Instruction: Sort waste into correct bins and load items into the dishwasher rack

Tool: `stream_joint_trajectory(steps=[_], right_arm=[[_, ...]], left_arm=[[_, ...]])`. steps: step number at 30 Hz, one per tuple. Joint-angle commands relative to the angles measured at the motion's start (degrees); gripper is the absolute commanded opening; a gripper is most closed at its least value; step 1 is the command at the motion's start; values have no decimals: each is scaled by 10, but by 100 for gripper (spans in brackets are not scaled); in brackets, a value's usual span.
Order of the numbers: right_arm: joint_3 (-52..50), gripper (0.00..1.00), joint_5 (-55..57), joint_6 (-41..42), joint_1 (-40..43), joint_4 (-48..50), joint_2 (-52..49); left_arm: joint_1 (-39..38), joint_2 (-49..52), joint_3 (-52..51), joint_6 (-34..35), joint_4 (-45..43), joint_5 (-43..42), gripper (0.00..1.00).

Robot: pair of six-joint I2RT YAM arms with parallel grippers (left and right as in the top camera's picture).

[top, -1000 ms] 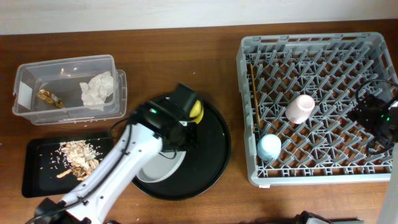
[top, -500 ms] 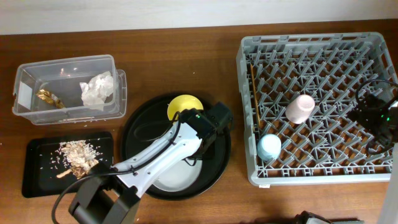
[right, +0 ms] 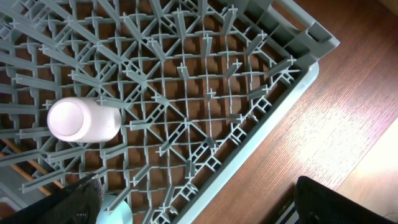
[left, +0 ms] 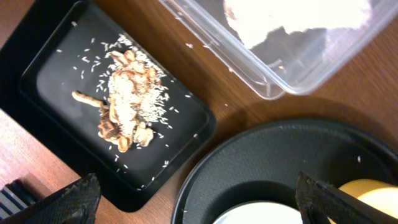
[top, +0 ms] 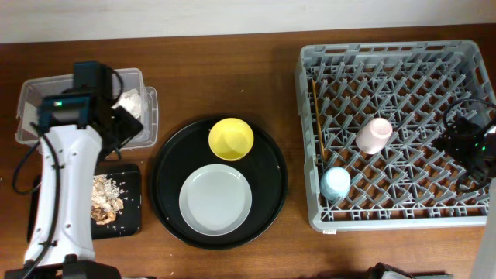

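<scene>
1. Left arm: a second ago it reached over the round black tray [top: 273, 167] beside the yellow bowl [top: 230, 138]. It now stands at the far left, over the clear plastic tub [top: 149, 116] and the shallow black rectangular tray [top: 133, 221].
2. Left gripper [left: 199, 202]: the fingers are spread wide, one at each lower corner of the wrist view, with nothing between them. They have opened within the last second. What they let go, if anything, cannot be seen.
3. Waste: the crumpled white napkin [top: 132, 101] lies in the tub. The wrapper is hidden under the arm. The food scraps [left: 124, 106] lie in the rectangular tray with rice-like crumbs around them. Sorting appears complete or nearly so.
4. Right gripper [right: 202, 199]: it hangs wide and empty over the right side of the dishwasher rack [top: 387, 48], unmoved.
5. Loaded: the pink cup [top: 374, 134], light-blue cup [top: 336, 183] and chopsticks [top: 317, 116] lie in the rack's left half.
6. Remaining: the bowl and the grey plate [top: 215, 198], now uncovered on the round tray, probably come next.
</scene>
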State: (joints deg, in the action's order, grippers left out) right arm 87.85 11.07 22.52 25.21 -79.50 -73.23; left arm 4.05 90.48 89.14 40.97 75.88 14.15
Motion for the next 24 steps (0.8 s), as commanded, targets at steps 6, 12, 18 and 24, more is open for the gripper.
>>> stream_joint_trajectory(steps=[6, 12, 18, 24], right_arm=[[2, 99, -139, 5, 3, 11, 4], [2, 99, -424, -137, -203, 45, -12], [6, 98, -196, -53, -591, 257, -174], [204, 99, -99, -62, -699, 248, -426]], left_arm=[[45, -7, 6, -3, 1, 9, 99], [45, -7, 6, -3, 1, 9, 99], [45, -7, 6, -3, 1, 9, 99], [45, -7, 6, -3, 1, 9, 99]])
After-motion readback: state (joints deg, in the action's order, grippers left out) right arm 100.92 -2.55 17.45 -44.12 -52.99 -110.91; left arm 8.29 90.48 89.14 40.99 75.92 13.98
